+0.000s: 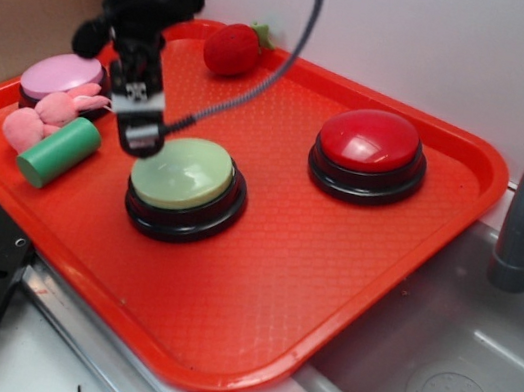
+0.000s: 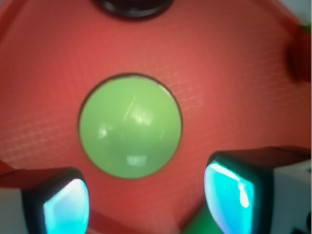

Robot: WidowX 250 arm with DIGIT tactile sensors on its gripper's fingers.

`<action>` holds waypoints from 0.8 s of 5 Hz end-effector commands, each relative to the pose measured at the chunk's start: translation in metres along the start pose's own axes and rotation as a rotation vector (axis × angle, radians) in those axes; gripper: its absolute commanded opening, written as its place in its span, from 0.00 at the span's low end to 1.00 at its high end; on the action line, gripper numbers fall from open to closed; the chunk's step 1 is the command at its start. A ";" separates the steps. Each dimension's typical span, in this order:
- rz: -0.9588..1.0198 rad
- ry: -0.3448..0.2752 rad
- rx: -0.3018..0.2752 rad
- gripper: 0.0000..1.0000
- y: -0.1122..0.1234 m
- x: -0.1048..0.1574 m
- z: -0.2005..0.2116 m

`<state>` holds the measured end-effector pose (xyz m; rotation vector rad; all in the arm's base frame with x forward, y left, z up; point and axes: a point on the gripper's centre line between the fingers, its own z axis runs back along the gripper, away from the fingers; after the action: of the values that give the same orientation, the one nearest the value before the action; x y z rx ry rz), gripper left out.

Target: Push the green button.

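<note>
Gripper (image 1: 139, 137) hangs at left edge of green button (image 1: 185, 173), fingers spread, holding nothing; wrist view shows dome (image 2: 130, 126) just ahead of fingertips (image 2: 66, 207), off-centre. Button sits mid-tray, round, no long axis. Coming move, by judgement: small shift right over dome, then press down. Red tray (image 1: 256, 286) flat, textured. Green cylinder (image 1: 57, 152) near left; red button (image 1: 370, 142) well apart, right.

exterior: high front oblique, whole tray (image 1: 404, 312) | wrist: straight down, close | shared: green button (image 1: 185, 174) (image 2: 130, 126)
</note>
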<state>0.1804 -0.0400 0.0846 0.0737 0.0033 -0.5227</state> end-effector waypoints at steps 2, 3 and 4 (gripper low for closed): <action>0.004 -0.031 -0.030 1.00 -0.002 0.000 -0.032; 0.014 -0.057 -0.048 1.00 -0.004 0.002 -0.032; 0.020 -0.038 -0.043 1.00 -0.004 0.006 -0.039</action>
<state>0.1802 -0.0387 0.0462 0.0202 0.0019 -0.5122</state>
